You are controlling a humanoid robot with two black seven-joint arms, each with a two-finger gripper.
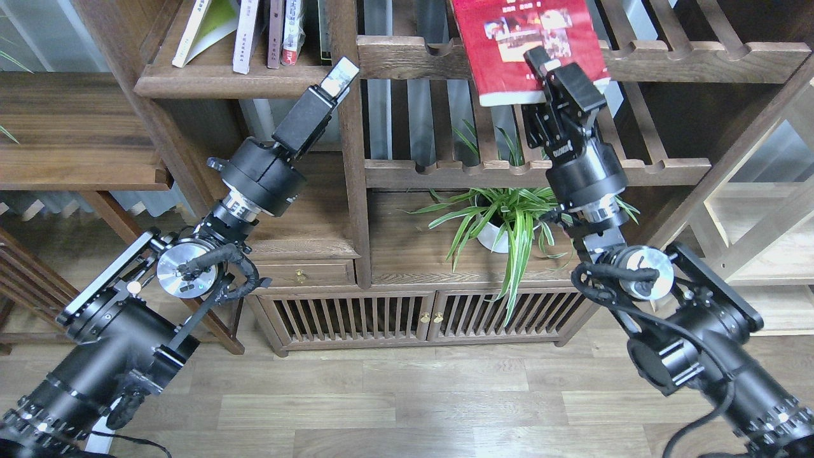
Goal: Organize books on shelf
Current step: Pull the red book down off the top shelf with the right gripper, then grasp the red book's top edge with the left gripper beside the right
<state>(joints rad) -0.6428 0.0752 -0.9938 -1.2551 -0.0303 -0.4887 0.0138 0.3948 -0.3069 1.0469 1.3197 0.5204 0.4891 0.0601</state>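
The dark-red book (521,44) with a picture cover hangs in front of the upper slatted rack (699,60). My right gripper (559,73) is shut on its lower right corner. The dark-brown plank shelf (235,86) at the upper left holds a leaning lavender-white book (189,35), a yellow-green one (219,19) behind it, and a few upright books (275,32). My left gripper (334,73) points up at the post just right of that shelf's front edge. Its fingers look like one block, and nothing shows in them.
A potted spider plant (502,222) stands on the cabinet top (407,254) under my right arm. A vertical post (350,159) separates the plank shelf from the slatted racks. A lower slatted rack (445,172) runs behind the right wrist. A drawer (299,273) sits below the left arm.
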